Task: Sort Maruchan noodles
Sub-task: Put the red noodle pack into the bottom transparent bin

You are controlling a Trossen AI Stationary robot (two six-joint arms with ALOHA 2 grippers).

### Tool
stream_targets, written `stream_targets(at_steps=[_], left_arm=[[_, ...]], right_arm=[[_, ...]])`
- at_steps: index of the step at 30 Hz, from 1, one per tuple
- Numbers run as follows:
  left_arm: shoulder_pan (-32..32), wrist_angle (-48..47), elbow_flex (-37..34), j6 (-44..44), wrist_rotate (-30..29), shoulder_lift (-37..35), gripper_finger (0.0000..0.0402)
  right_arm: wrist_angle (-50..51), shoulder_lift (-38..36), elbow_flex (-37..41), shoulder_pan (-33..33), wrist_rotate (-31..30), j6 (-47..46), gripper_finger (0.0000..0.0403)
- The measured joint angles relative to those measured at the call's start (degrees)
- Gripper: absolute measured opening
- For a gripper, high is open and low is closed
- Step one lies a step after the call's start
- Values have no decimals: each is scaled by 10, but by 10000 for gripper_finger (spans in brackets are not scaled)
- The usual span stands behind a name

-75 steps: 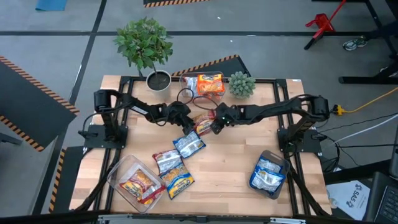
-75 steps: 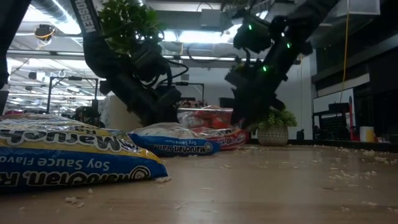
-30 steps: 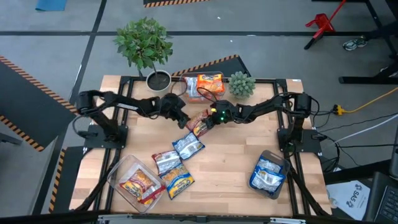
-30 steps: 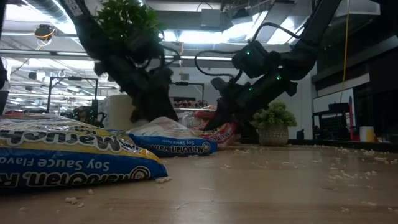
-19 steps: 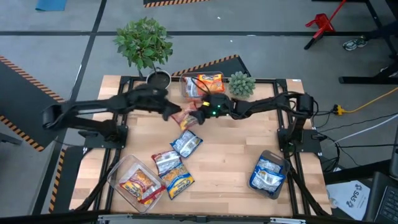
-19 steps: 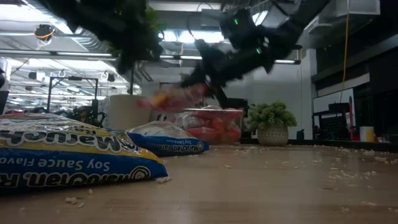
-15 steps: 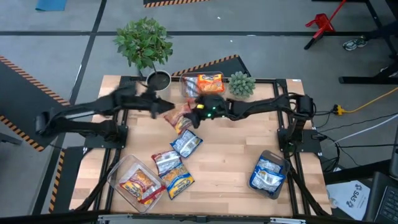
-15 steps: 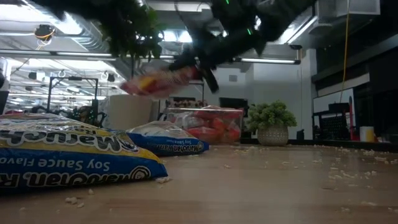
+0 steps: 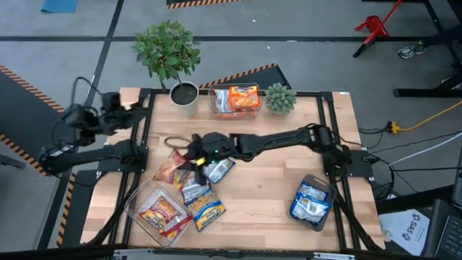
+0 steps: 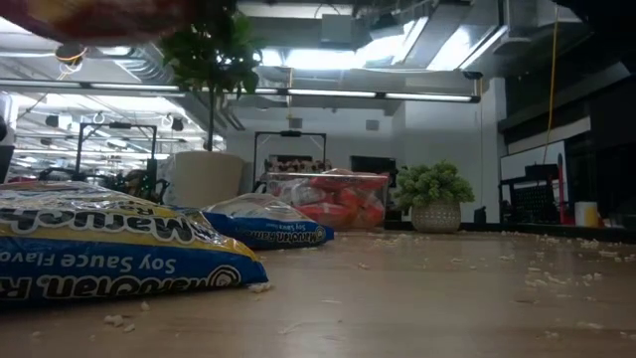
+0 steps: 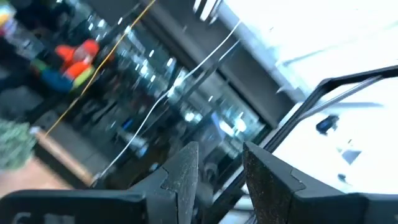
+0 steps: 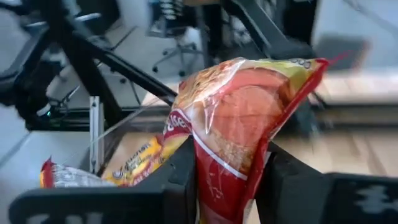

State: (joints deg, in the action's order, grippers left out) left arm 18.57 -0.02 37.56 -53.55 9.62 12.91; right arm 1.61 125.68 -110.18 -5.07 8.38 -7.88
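carried left, right pincer [image 9: 189, 157] pinches a red packet [image 12: 233, 124], label possibly "maruchan".

Open wood across the desk [image 9: 274, 180] middle and front edge. Blocked at the front-left corner by packets [image 9: 206, 189] and a tub [image 9: 155, 211]; cluttered along the back edge with pots [image 9: 185, 94] and another tub [image 9: 234, 100].

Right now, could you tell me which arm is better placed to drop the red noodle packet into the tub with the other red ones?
The right arm. Its end effector already grips the red packet just above the tub of red packets, while the left end effector sits high over the table's left edge, holding nothing.
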Motion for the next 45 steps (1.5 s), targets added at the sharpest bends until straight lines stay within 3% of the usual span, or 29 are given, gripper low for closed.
stream_targets(at_steps=[6, 11, 20, 25, 45], left_arm=[[0, -8, 0, -8, -5, -58, 121], [0, -12, 0, -16, -2, -74, 121], [0, -54, 0, -16, 0, -74, 121], [0, -83, 0, -14, -1, -74, 121], [0, -87, 0, -14, -6, -74, 121]], right_arm=[[29, 67, -123, -11, 51, 123, 88], [30, 108, -178, -17, 93, 212, 88], [39, 134, -193, -39, 132, 344, 88], [51, 133, -193, -54, 107, 442, 88], [18, 168, -193, -66, 154, 458, 102]])
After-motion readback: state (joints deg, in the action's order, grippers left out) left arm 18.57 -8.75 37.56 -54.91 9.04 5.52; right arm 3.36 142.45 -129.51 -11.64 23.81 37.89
